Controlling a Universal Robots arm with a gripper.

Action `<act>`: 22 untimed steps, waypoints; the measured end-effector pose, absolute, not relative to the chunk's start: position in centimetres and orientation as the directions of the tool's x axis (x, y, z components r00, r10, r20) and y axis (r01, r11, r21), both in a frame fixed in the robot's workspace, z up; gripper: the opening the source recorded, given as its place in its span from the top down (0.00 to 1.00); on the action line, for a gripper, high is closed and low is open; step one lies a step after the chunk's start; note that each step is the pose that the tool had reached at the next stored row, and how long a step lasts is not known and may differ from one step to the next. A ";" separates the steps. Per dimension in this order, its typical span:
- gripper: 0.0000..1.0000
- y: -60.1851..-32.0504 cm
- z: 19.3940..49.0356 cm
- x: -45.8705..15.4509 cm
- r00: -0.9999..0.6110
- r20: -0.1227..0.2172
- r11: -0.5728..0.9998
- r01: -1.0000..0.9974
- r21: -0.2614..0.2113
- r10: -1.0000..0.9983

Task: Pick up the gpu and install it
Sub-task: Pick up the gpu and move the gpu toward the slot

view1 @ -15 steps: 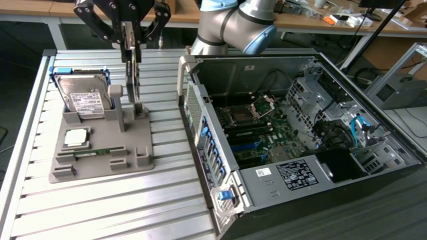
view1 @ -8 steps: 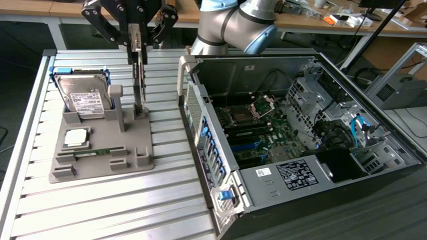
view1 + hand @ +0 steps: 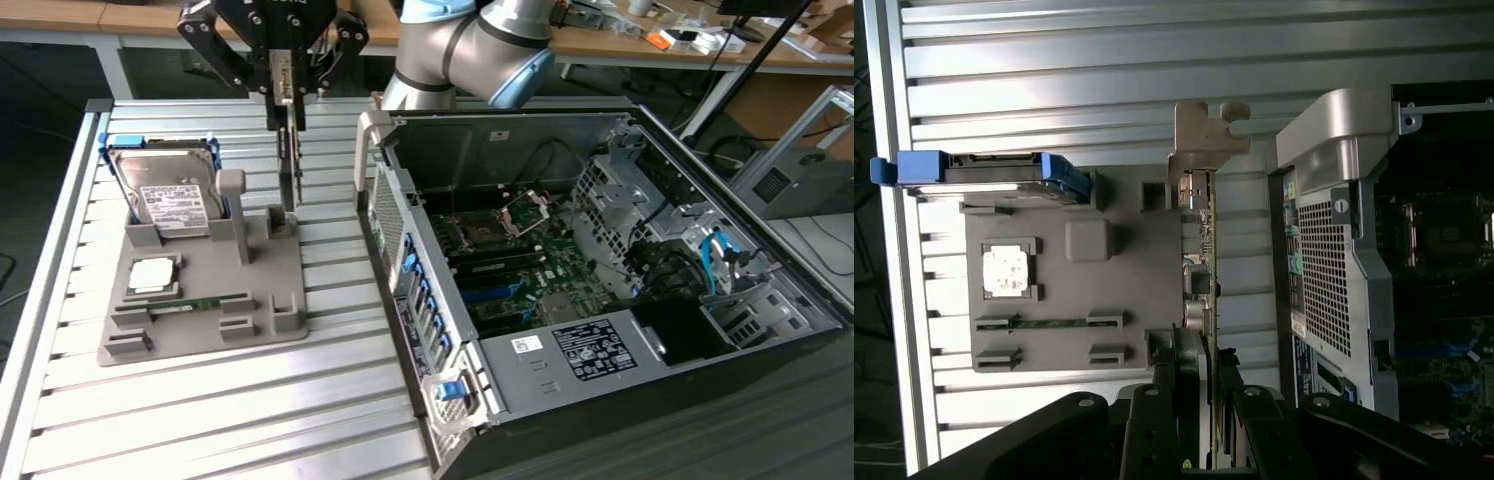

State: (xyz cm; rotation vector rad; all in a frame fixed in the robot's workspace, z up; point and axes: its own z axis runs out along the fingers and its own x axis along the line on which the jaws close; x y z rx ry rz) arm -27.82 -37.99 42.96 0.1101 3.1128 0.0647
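Note:
The gpu (image 3: 288, 160) hangs on edge, a thin dark card seen almost side-on, over the back right corner of the grey holder (image 3: 200, 330). My gripper (image 3: 284, 95) is shut on its upper end, one finger on each face. The card's lower edge is level with the holder's slot posts (image 3: 278, 225); I cannot tell whether it has left the slot. In the wrist view the gpu (image 3: 1206, 260) runs as a narrow strip from between my fingers (image 3: 1159, 400) out to its own metal bracket. The open computer case (image 3: 387, 170) stands at the exterior view's right of the card.
The holder also carries a silver hard drive (image 3: 167, 195) in a blue frame, a processor chip (image 3: 154, 272) and a green memory stick (image 3: 200, 303). Inside the case lie the motherboard (image 3: 514, 270) and cables (image 3: 707, 260). Everything rests on a ribbed aluminium table (image 3: 240, 400).

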 end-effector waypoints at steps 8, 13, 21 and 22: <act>0.73 -38.1 43.0 -27.1 -0.997 -0.025 0.997 0.070 0.042 0.071; 0.73 -38.2 43.0 -26.6 -0.997 -0.025 0.997 0.070 0.041 0.071; 0.73 -38.3 43.0 -25.8 -0.997 -0.025 0.997 0.070 0.041 0.071; 0.73 -38.3 43.0 -25.7 -0.997 -0.025 0.997 0.070 0.041 0.071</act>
